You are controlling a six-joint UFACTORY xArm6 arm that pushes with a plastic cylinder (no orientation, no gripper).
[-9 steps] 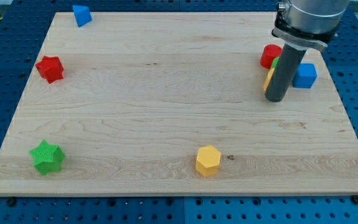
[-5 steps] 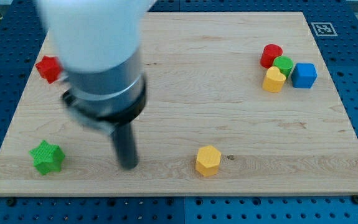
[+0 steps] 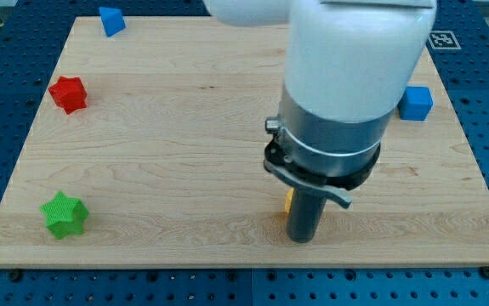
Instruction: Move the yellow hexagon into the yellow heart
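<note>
Board's [image 3: 142,153] bottom edge: my tip [image 3: 302,239] beside yellow hexagon [image 3: 287,201].

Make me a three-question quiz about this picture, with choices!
1. Where is the green star?
A. the view's bottom left
B. the view's top right
C. the middle

2. How many blue blocks show?
A. none
B. one
C. two

3. How much of the yellow hexagon shows?
A. all of it
B. only a sliver beside the rod
C. none of it

Answers: 1 A, it sits by the board's bottom-left corner. 2 C, one at the top left and one at the right edge of the arm. 3 B, the rod covers most of it, with my tip just below the sliver.
</note>
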